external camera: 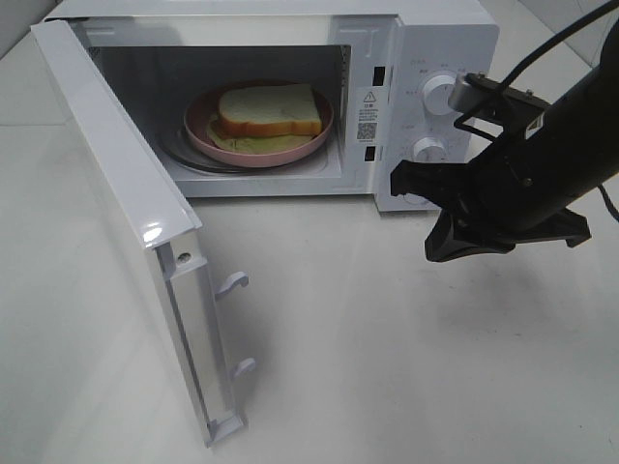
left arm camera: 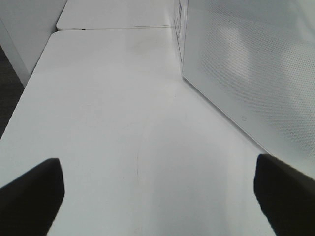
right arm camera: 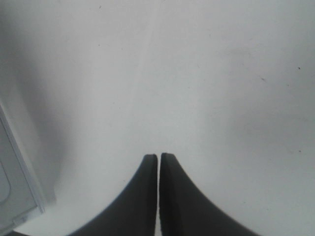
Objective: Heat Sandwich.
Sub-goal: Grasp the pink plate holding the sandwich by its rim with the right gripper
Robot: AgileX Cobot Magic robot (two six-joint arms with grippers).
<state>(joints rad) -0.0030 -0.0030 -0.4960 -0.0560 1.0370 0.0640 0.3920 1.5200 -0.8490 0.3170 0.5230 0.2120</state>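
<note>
R gripper [right arm camera: 158, 156]: the two black fingers [right arm camera: 138, 196] are pressed together w/ only a hairline seam between them, nothing pinched. In the wrist view the tips hang over bare white table [external camera: 387, 367]. A white-edged panel [right arm camera: 15, 196] sits at one corner of that view; too little shows to tell which part it is. From the high cam, the R arm [external camera: 561, 145] comes in from the right side. Its gripper hangs in front of the microwave's control panel [external camera: 426, 58], below the upper knob [external camera: 442, 94] and beside the lower knob [external camera: 428, 150]. Can't tell if it touches the panel.

L gripper [left arm camera: 157, 162]: fingers [left arm camera: 34, 196] spread wide, one at each edge of the wrist view, nothing between them but tabletop. A white panel w/ fine dotted mesh [left arm camera: 256, 73] stands just beside it, prob. the outer face of the door. L arm isn't in the high cam.

The microwave [external camera: 290, 10] stands at the back of the table, door [external camera: 116, 184] swung fully open toward the left, two latch hooks [external camera: 232, 282] sticking out of its free edge. Inside, the sandwich [external camera: 269, 111] lies on a round pink plate [external camera: 309, 143], white bread on top w/ a yellow-green layer peeking out below. The plate rests on the glass turntable [external camera: 184, 155], approx. mid-cavity. Both grippers are well apart from the sandwich.
</note>
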